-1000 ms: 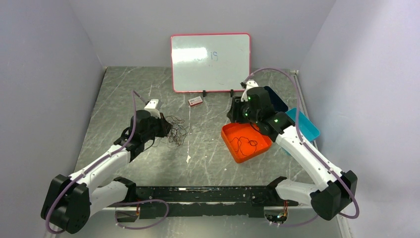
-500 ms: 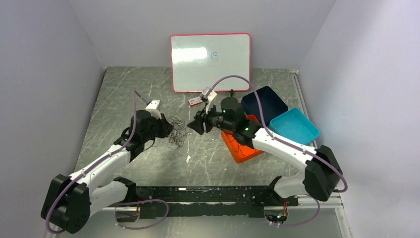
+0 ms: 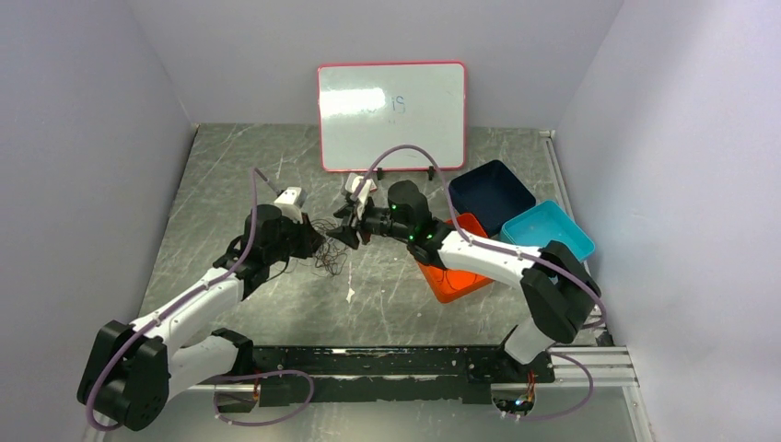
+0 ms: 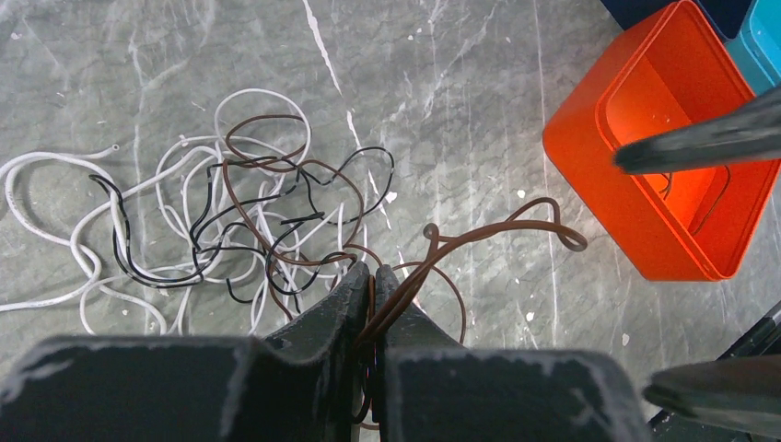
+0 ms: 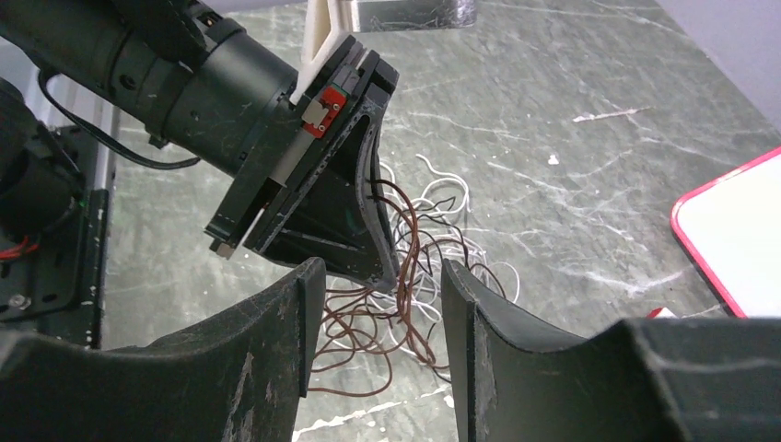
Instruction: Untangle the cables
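One tangle of white, black and brown cables (image 4: 230, 221) lies on the grey marbled bench (image 3: 230, 166). The left claw (image 4: 371, 276) is pinching a brown cable (image 4: 488, 230), and the right claw (image 5: 379, 276) is spread just beside it. Three bins at right: orange bin (image 3: 440, 276), navy bin (image 3: 493, 189), teal bin (image 3: 553, 235); one whiteboard (image 3: 391, 115) behind, pale lilac walls (image 3: 83, 138) around.

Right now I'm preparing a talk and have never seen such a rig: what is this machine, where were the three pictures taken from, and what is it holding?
These are two robot arms bolted at the near edge of a table. The wide picture looks down from above. The other two pictures come from a camera on each wrist. A tangle of thin cables, white, black and brown, lies on the table. The left gripper is shut on a brown cable. The right gripper is open, with its fingers on either side of the left one's tip. Nearby stand an orange tray, a dark blue bin, a teal bin and a whiteboard.
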`<state>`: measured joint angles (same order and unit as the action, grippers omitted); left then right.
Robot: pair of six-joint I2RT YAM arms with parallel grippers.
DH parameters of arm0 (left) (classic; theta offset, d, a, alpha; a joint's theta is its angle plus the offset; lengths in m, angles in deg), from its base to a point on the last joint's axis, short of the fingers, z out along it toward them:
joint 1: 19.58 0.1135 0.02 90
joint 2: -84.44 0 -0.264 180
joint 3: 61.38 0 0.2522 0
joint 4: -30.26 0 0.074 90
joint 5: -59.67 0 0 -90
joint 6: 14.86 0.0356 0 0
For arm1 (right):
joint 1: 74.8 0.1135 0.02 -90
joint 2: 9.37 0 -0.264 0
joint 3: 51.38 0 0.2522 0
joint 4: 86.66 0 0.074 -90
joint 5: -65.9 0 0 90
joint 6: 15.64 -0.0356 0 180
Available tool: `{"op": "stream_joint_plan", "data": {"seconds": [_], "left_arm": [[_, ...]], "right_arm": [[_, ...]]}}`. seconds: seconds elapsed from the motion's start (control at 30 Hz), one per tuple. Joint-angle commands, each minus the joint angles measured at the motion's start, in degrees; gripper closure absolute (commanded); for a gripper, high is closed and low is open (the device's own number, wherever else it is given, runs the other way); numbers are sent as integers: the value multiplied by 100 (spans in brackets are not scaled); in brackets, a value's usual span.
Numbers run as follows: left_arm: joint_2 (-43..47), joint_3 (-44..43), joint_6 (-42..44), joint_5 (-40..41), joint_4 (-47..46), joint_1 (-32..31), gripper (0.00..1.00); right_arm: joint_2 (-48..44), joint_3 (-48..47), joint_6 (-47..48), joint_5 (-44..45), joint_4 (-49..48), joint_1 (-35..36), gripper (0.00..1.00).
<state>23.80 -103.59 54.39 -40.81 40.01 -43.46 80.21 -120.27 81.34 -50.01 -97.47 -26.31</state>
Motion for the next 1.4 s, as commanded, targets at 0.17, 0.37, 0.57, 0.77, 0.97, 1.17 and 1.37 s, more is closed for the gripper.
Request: {"op": "stream_joint_plan", "data": {"seconds": [0.17, 0.37, 0.57, 0.77, 0.97, 1.17, 1.37], "left_arm": [[-72, -170, 115, -253, -97, -28, 89], [-47, -187, 124, -231, -57, -24, 89], [26, -121, 58, -110, -54, -29, 89], [111, -17, -155, -19, -86, -28, 88], [292, 84, -368, 366, 38, -25, 56], [838, 234, -535, 803, 126, -26, 17], [1643, 544, -508, 833, -201, -21, 17]], "right_arm": [[456, -199, 482, 199, -193, 64, 50], [784, -495, 457, 306, -10, 58, 65], [795, -469, 423, 563, 35, 48, 87], [706, -533, 277, 706, 289, 21, 100], [301, -733, 120, 1096, 739, -8, 100], [-6, -1498, 133, 1332, 1927, -12, 100], [-69, -2508, 53, 1806, 3190, -5, 100]]}}
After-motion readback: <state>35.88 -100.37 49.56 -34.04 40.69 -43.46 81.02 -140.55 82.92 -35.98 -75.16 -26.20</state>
